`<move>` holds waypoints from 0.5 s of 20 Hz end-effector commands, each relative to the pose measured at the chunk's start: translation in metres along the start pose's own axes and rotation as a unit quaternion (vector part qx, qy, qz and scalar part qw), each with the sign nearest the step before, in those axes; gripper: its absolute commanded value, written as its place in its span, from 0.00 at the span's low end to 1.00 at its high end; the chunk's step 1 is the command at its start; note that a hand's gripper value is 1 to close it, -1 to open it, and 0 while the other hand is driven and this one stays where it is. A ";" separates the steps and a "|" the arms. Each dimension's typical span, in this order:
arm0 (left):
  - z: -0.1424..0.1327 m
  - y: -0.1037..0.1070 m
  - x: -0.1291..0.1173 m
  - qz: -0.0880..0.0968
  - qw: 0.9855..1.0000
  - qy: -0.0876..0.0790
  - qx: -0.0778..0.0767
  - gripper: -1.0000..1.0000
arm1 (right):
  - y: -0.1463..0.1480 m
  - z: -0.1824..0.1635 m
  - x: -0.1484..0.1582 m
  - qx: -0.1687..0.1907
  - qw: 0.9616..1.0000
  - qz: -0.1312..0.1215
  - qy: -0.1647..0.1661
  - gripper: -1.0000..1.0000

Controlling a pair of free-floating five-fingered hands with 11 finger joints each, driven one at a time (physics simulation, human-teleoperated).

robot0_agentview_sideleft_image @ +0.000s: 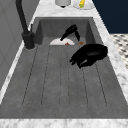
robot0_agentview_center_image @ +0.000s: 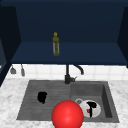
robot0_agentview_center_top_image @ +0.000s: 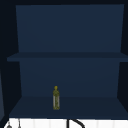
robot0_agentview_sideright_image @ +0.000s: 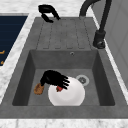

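Note:
My right hand (robot0_agentview_sideright_image: 51, 78) hovers low in the sink basin over a white plate (robot0_agentview_sideright_image: 71, 96). Its fingers are spread and fairly straight, their tips at a small red thing (robot0_agentview_sideright_image: 59, 88) lying on the plate. A brown lump (robot0_agentview_sideright_image: 38, 89) lies on the basin floor by the hand. In the front view the right hand (robot0_agentview_center_image: 92, 106) is a dark shape across the plate (robot0_agentview_center_image: 97, 110). My left hand (robot0_agentview_center_image: 42, 97) floats above the ribbed drainboard (robot0_agentview_center_image: 30, 105), fingers loosely bent and holding nothing; the left side view has this hand (robot0_agentview_sideleft_image: 90, 54) close up.
A big red ball (robot0_agentview_center_image: 67, 115) shows near the camera in the front view. The black faucet (robot0_agentview_center_image: 67, 75) stands behind the basin. An olive bottle (robot0_agentview_center_image: 56, 44) stands on the dark blue shelf. A grey pot (robot0_agentview_sideleft_image: 62, 2) and a dish (robot0_agentview_sideleft_image: 81, 4) sit on the counter.

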 end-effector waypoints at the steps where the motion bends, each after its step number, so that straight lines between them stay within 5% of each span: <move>1: 0.000 0.000 0.000 0.000 1.000 0.000 0.000 0.50 | 0.005 -0.027 0.010 0.012 0.999 0.020 0.027 0.00; 6: 0.000 0.000 0.000 0.000 1.000 0.000 0.000 0.50 | 0.021 -0.054 0.019 -0.007 0.995 0.049 0.082 0.00; 10: 0.000 0.000 0.000 0.000 1.000 0.000 0.000 0.50 | 0.047 -0.070 0.000 -0.040 0.995 0.030 0.082 0.00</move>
